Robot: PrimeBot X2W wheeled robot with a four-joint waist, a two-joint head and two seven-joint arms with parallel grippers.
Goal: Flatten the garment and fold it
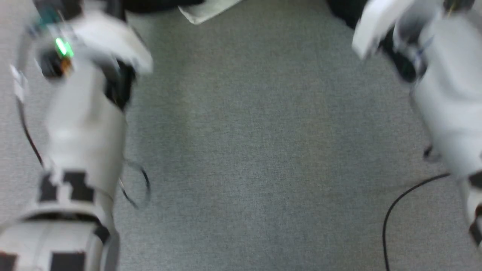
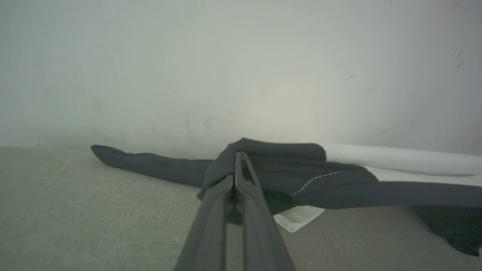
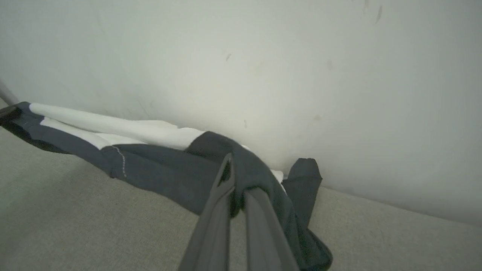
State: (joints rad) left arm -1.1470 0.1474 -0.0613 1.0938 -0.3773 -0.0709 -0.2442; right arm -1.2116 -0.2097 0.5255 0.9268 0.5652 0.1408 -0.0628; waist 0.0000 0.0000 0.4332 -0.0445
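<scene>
left gripper [image 2: 235, 169] and right gripper [image 3: 239, 177] each pinch dark sleeve fabric of the garment [image 2: 339, 184].

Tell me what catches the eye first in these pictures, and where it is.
The garment, black sleeves and white body, hangs stretched between the grippers in front of a pale wall, above the grey table top. In the wrist views the left gripper and the right gripper each pinch its dark sleeve fabric. In the head view a green light glows on the blurred left forearm.
</scene>
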